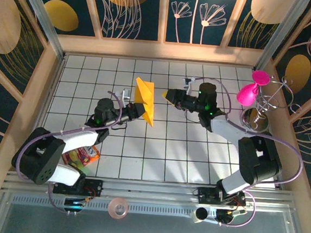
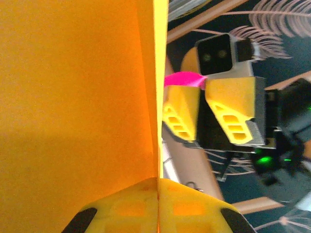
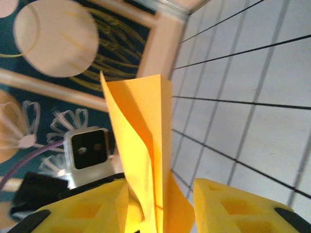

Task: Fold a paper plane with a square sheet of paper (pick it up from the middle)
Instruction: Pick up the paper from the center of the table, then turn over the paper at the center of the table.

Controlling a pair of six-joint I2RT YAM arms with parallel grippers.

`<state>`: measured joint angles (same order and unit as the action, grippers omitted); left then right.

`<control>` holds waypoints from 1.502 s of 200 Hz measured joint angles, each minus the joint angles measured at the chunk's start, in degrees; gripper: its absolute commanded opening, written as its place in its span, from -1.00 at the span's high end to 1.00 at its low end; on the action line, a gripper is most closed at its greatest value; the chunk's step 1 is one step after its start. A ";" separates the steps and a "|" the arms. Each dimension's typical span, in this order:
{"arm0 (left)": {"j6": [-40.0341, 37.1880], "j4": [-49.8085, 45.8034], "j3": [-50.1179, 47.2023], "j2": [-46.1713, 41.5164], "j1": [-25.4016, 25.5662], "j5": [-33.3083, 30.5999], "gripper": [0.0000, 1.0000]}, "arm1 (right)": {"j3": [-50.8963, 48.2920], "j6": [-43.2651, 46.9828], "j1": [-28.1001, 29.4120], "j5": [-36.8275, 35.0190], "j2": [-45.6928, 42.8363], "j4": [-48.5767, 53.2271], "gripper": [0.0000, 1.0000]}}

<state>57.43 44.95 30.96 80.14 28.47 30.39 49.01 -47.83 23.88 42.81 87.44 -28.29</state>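
The paper plane (image 1: pixel 145 100) is gripped above the desk (image 1: pixel 196 153) by the left gripper (image 1: pixel 136 110); the right gripper (image 1: pixel 167 96) is positioned just beside it, apart.

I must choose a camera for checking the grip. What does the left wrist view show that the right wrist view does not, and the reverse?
Left wrist view, not the right wrist one: the left pincer shut on the folded orange paper, and a pink balloon figure behind. Right wrist view, not the left: the white tiled table and the left arm's camera housing. Both share: the paper and the right pincer, its jaws apart.
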 measured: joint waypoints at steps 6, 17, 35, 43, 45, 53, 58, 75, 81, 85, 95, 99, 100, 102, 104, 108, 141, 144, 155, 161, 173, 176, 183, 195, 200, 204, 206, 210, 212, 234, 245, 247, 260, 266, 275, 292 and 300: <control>-1.75 -3.72 1.22 -0.35 0.00 -1.25 0.85 | 0.00 1.16 -0.24 -1.36 -0.57 1.84 0.20; -5.07 -11.41 4.15 -0.74 0.07 -4.11 0.85 | 0.00 3.28 -0.59 -3.96 -1.49 5.27 0.19; -11.50 -25.55 10.54 -0.59 0.07 -11.04 0.85 | 0.00 6.69 -0.76 -8.83 -2.93 10.78 0.20; -14.01 -31.76 13.64 -0.28 0.26 -14.80 0.85 | 0.00 7.78 -0.76 -10.80 -3.56 12.79 0.19; -14.40 -32.83 14.23 -0.22 0.28 -15.52 0.85 | 0.00 8.17 -0.76 -11.28 -3.72 13.31 0.20; -16.92 -38.64 17.49 0.55 0.59 -19.85 0.86 | 0.00 9.09 -0.79 -13.33 -4.46 15.21 0.19; -17.99 -41.59 19.21 1.07 0.87 -22.36 0.86 | 0.00 9.66 -0.85 -14.60 -4.92 16.22 0.19; -21.94 -51.63 25.40 4.17 2.62 -32.11 0.86 | -0.02 10.86 -1.11 -18.43 -6.54 18.88 0.19; -22.99 -54.40 27.39 5.62 3.39 -35.12 0.87 | -0.07 11.26 -1.29 -19.58 -7.10 19.63 0.19; -23.50 -56.19 28.61 6.54 3.91 -37.07 0.87 | -0.07 11.37 -1.36 -20.28 -7.39 19.96 0.19; -24.74 -60.24 31.39 9.20 5.33 -42.03 0.86 | -0.26 11.58 -1.62 -21.99 -8.24 20.74 0.20; -25.14 -61.70 32.39 10.16 5.90 -43.71 0.86 | -0.37 11.63 -1.70 -22.53 -8.55 21.07 0.20; -25.35 -62.20 32.81 10.67 6.14 -44.48 0.87 | -0.42 11.65 -1.75 -22.67 -8.61 21.11 0.20; -25.44 -62.86 33.22 11.15 6.34 -45.20 0.86 | -0.52 11.67 -1.84 -22.99 -8.79 21.24 0.20; -25.62 -63.67 33.88 11.76 6.67 -46.18 0.87 | -0.59 11.69 -1.86 -23.21 -8.92 21.31 0.20; -25.97 -64.98 34.88 12.96 7.21 -47.84 0.86 | -0.83 11.72 -2.03 -23.76 -9.27 21.57 0.20; -27.23 -74.95 43.93 24.92 11.87 -60.85 0.87 | -3.19 11.63 -3.72 -26.38 -10.99 22.91 0.20; -27.23 -75.84 44.74 25.94 12.24 -61.77 0.87 | -3.45 11.54 -3.89 -26.49 -11.08 22.97 0.20; -27.23 -78.53 47.28 29.77 13.53 -64.57 0.87 | -4.42 11.50 -4.55 -26.86 -11.45 23.37 0.20; -27.17 -79.93 48.59 31.67 14.16 -65.72 0.87 | -4.83 11.45 -4.87 -26.95 -11.58 23.56 0.20; -26.99 -82.03 50.80 35.01 15.21 -67.45 0.87 | -5.40 11.45 -5.38 -27.19 -11.93 24.26 0.20; -26.91 -82.51 51.34 35.91 15.47 -67.87 0.87 | -5.51 11.41 -5.49 -27.21 -12.02 24.35 0.20; -26.64 -83.49 52.41 37.70 16.00 -68.61 0.87 | -5.79 11.32 -5.68 -27.41 -12.33 24.55 0.20; -26.05 -85.09 54.18 40.52 16.83 -69.55 0.86 | -5.99 11.30 -5.99 -27.63 -12.81 24.81 0.20; -25.88 -85.70 54.88 41.68 17.14 -69.94 0.85 | -6.03 11.32 -6.12 -27.69 -13.03 24.87 0.20; -25.68 -86.16 55.41 42.42 17.38 -70.16 0.84 | -6.05 11.30 -6.19 -27.78 -13.14 24.92 0.20; -25.68 -86.33 55.67 42.86 17.49 -70.23 0.83 | -6.05 11.30 -6.21 -27.78 -13.20 24.94 0.20; -25.49 -86.64 56.08 43.50 17.73 -70.34 0.81 | -6.05 11.30 -6.29 -27.80 -13.31 24.98 0.20; -25.42 -86.75 56.28 43.85 17.81 -70.36 0.80 | -6.05 11.30 -6.32 -27.82 -13.35 24.98 0.20; -24.57 -87.95 57.79 45.97 18.62 -70.47 0.64 | -6.05 11.30 -6.60 -27.85 -13.44 25.20 0.20; -23.98 -88.30 58.38 46.27 18.88 -70.07 0.56 | -6.05 11.30 -6.73 -27.93 -13.44 25.38 0.20; -24.06 -88.30 58.47 46.27 18.93 -69.99 0.54 | -6.05 11.30 -6.78 -27.96 -13.44 25.38 0.20; -23.56 -88.15 58.90 46.25 19.19 -69.26 0.44 | -6.05 11.30 -6.88 -27.98 -13.44 25.40 0.20; -23.17 -88.00 59.01 46.25 19.17 -68.81 0.42 | -6.05 11.30 -6.97 -28.00 -13.44 25.40 0.20; -22.84 -87.69 59.04 46.23 19.17 -67.87 0.38 | -6.05 11.28 -7.04 -28.00 -13.44 25.49 0.20; -21.70 -86.86 58.69 45.86 19.17 -66.20 0.28 | -6.05 11.28 -7.08 -28.04 -13.44 25.62 0.18; -21.09 -86.12 57.92 44.96 19.06 -64.85 0.26 | -6.05 11.28 -7.08 -28.22 -13.42 25.64 0.18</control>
<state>36.34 -41.17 88.88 125.10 47.53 -34.46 42.96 -36.56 16.80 14.59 74.02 -2.66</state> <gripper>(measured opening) 0.353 0.406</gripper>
